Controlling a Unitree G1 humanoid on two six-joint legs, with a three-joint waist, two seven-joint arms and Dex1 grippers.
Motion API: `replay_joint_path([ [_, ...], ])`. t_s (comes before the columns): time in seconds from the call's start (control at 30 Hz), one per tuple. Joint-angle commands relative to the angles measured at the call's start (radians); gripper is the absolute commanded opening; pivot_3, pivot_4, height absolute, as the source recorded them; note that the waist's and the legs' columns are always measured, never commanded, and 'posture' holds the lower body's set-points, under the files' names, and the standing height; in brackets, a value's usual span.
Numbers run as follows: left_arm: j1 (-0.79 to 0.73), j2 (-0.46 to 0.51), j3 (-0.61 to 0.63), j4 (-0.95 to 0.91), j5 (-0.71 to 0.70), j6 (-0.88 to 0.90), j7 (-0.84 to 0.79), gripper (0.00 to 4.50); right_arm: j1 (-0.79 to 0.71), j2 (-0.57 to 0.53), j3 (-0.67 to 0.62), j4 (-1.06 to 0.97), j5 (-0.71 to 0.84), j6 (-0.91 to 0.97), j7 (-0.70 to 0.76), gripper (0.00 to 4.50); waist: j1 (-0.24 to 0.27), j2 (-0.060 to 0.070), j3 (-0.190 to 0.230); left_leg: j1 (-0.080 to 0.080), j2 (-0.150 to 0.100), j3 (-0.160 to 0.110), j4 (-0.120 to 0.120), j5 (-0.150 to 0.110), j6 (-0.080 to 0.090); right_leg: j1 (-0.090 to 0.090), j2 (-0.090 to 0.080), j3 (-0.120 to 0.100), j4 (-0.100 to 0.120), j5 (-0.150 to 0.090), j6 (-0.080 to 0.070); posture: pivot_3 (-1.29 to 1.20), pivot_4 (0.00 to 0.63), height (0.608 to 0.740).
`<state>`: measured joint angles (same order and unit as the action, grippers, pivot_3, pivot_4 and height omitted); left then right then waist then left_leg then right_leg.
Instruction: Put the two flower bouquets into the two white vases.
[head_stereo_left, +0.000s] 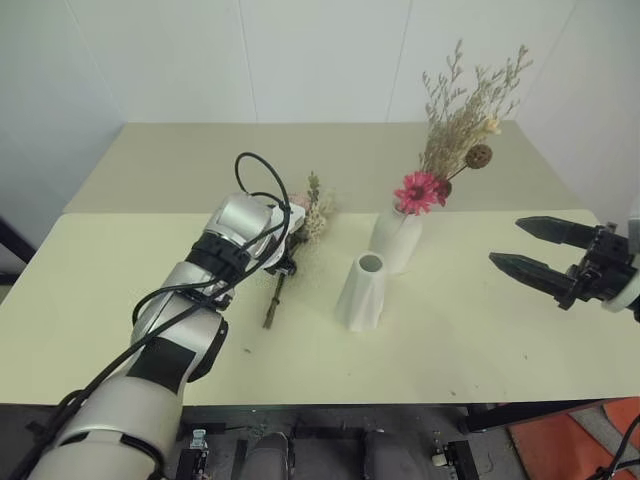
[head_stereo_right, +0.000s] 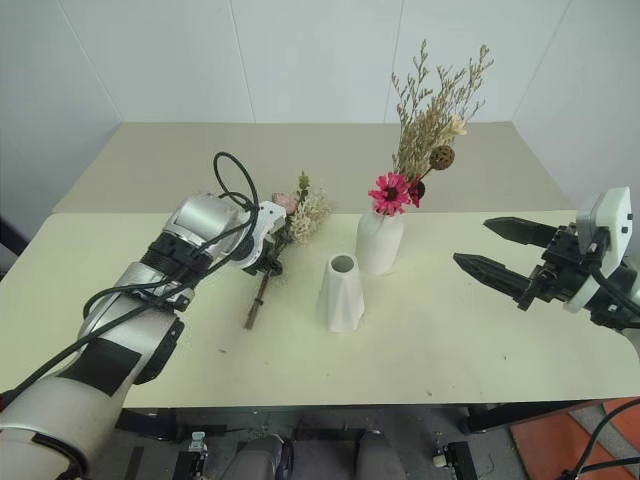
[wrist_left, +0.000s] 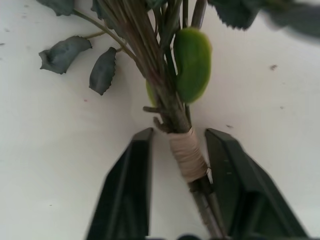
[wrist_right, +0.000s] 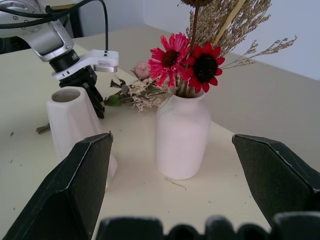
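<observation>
The daisy bunch stands in the round vase. The cone vase, at its seven o'clock, is empty. The rose bunch lies on the table at the cone vase's ten o'clock. The left gripper sits around its wrapped stem, fingers barely apart from it. The right gripper hangs at the vases' three o'clock, fingers spread wide.

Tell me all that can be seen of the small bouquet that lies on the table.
The small dried bouquet with a pale pink rose lies flat on the pale green table, beside the empty cone-shaped white vase and apart from it. It has cream sprigs, green and greyish leaves, and thin brown stems bound with tan cord. The left gripper has a black finger on each side of that binding.
</observation>
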<state>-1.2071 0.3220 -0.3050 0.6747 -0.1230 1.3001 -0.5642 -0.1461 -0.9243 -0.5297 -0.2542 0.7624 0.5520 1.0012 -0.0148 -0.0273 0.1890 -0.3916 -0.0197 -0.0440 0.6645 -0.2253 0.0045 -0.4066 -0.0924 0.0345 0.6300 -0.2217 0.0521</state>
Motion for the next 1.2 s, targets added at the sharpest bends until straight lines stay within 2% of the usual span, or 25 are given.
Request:
replay_joint_path([
  [0.03, -0.003, 0.004, 0.189, -0.063, 0.004, -0.145, 0.147, 0.31, -0.004, -0.015, -0.044, -0.027, 0.013, -0.012, -0.001, 4.5, 0.0, 0.0, 0.0, 0.0, 0.0, 0.0, 0.0, 0.0, 0.0, 0.0, 0.0, 0.0, 0.0, 0.0, 0.0, 0.0, 0.15, 0.74],
  [0.07, 0.007, 0.004, 0.248, -0.101, -0.003, -0.203, 0.191, 0.16, -0.004, -0.015, -0.043, -0.026, 0.013, -0.012, -0.001, 4.5, 0.0, 0.0, 0.0, 0.0, 0.0, 0.0, 0.0, 0.0, 0.0, -0.001, 0.0, 0.0, 0.0, 0.001, -0.002, 0.0, 0.15, 0.74],
  [0.13, 0.022, 0.002, 0.333, -0.161, -0.026, -0.296, 0.227, 0.16, -0.007, -0.016, -0.041, -0.022, 0.014, -0.012, 0.0, 4.5, 0.0, 0.0, 0.0, -0.001, 0.0, -0.001, 0.0, 0.0, 0.0, -0.002, -0.001, 0.001, 0.0, 0.002, -0.003, 0.0, 0.15, 0.74],
  [0.3, 0.062, -0.031, 0.546, -0.356, -0.168, -0.613, 0.193, 0.16, -0.025, -0.01, -0.02, -0.01, 0.008, -0.02, -0.001, 4.5, 0.004, 0.0, 0.0, -0.003, 0.0, -0.001, 0.0, 0.0, 0.0, -0.003, -0.002, 0.001, 0.0, 0.003, -0.003, 0.0, 0.15, 0.74],
  [0.4, 0.038, -0.043, 0.625, -0.426, -0.321, -0.578, 0.105, 0.16, -0.038, -0.006, -0.007, -0.008, 0.005, -0.022, -0.006, 4.5, 0.005, 0.0, 0.0, -0.003, -0.001, 0.0, 0.0, 0.0, 0.0, -0.003, -0.002, 0.001, -0.001, 0.004, -0.002, 0.0, 0.15, 0.74],
  [0.53, 0.004, -0.048, 0.675, -0.507, -0.55, -0.425, -0.003, 0.16, -0.045, -0.001, -0.001, -0.011, 0.003, -0.023, -0.009, 4.5, 0.003, 0.0, 0.0, -0.003, -0.001, 0.002, 0.001, 0.0, 0.0, -0.003, -0.002, 0.001, 0.0, 0.004, -0.002, 0.0, 0.15, 0.74],
  [0.63, 0.0, -0.045, 0.686, -0.56, -0.704, -0.341, -0.094, 0.16, -0.037, 0.003, -0.011, -0.024, 0.008, -0.019, -0.013, 4.5, 0.002, 0.0, 0.0, -0.004, -0.001, 0.001, 0.002, 0.0, 0.0, -0.003, -0.002, 0.001, 0.0, 0.004, -0.002, 0.0, 0.15, 0.74],
  [0.77, 0.044, -0.028, 0.644, -0.614, -0.789, -0.317, -0.2, 0.16, -0.017, 0.002, -0.029, -0.031, 0.013, -0.018, -0.006, 4.5, 0.001, 0.0, 0.0, -0.003, -0.001, 0.001, 0.002, 0.0, 0.0, -0.003, -0.001, 0.001, 0.0, 0.004, -0.002, 0.0, 0.15, 0.74],
  [0.93, 0.119, -0.02, 0.555, -0.683, -0.805, -0.376, -0.334, 0.16, 0.014, -0.011, -0.075, -0.028, 0.08, -0.003, 0.078, 4.5, 0.0, 0.0, 0.0, 0.0, 0.0, 0.002, 0.002, 0.0, 0.0, 0.001, 0.0, 0.002, 0.0, 0.004, -0.002, 0.0, 0.15, 0.74],
  [1.2, 0.163, -0.05, 0.442, -0.657, -0.751, -0.473, -0.396, 0.16, 0.056, -0.072, -0.109, 0.014, 0.121, -0.003, 0.255, 4.5, 0.002, 0.0, 0.0, 0.001, 0.0, 0.002, 0.002, 0.0, 0.0, 0.002, 0.0, 0.002, -0.001, 0.003, -0.002, 0.0, 0.15, 0.74],
])
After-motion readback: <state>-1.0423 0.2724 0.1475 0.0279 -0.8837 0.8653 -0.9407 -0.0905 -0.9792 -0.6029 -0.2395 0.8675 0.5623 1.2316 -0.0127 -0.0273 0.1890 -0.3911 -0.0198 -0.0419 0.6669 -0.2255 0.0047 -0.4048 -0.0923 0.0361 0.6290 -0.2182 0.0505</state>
